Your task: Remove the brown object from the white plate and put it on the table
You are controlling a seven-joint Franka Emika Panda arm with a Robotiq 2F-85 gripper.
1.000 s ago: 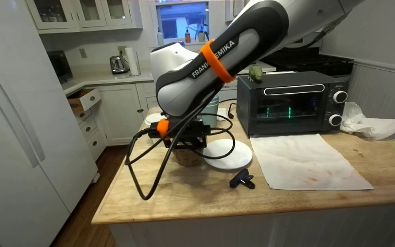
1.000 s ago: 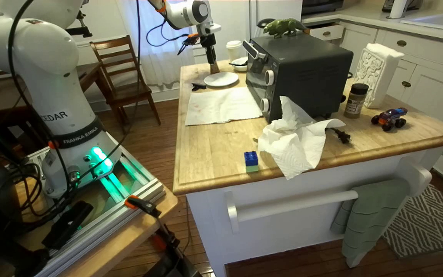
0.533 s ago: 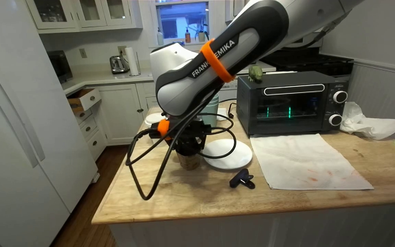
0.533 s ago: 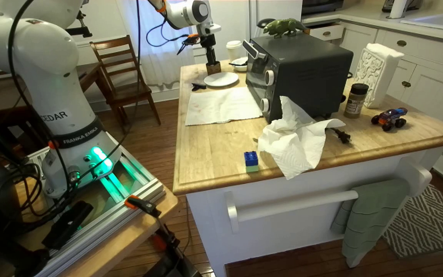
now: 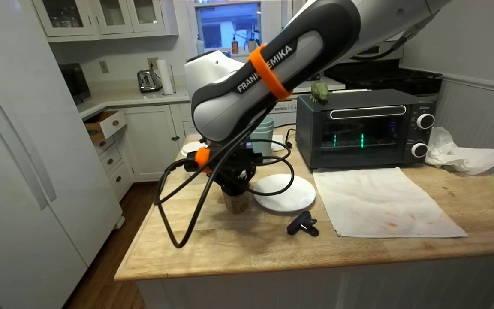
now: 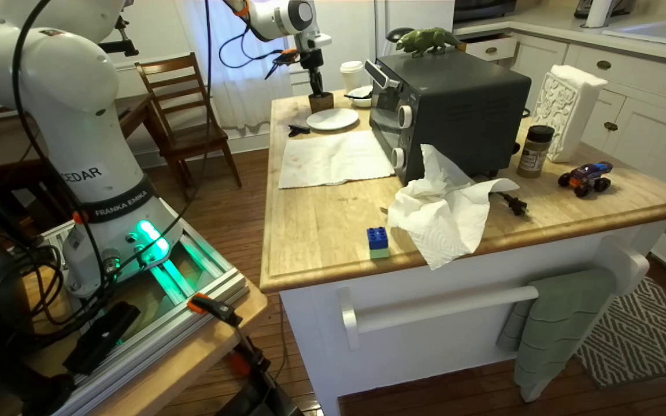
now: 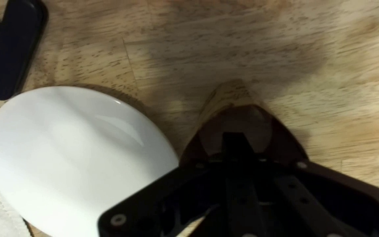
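The brown object [image 5: 236, 204] rests upright on the light-wood table [image 5: 212, 253], just beside the white plate [image 5: 287, 198]. In the wrist view the brown object [image 7: 252, 121] lies under my gripper [image 7: 237, 142], whose fingers meet at the middle of its top. My gripper [image 6: 317, 89] is shut, with the wider brown object [image 6: 321, 103] standing around its fingertips, not between the fingers. Whether the fingertips touch its inside, I cannot tell. The white plate [image 7: 77, 148] is bare. Dark cables partly cover the hand in an exterior view.
A black clip [image 5: 302, 224] lies in front of the plate. Right of it are a white paper sheet [image 5: 384, 206] and a dark toaster oven [image 5: 362, 133]. A white bowl [image 6: 360, 95] and a lidded cup [image 6: 351, 75] stand close behind the brown object.
My gripper's fingers have come together from wide apart around the brown object to shut inside it. The arm has risen slightly. The brown object has stayed on the table.
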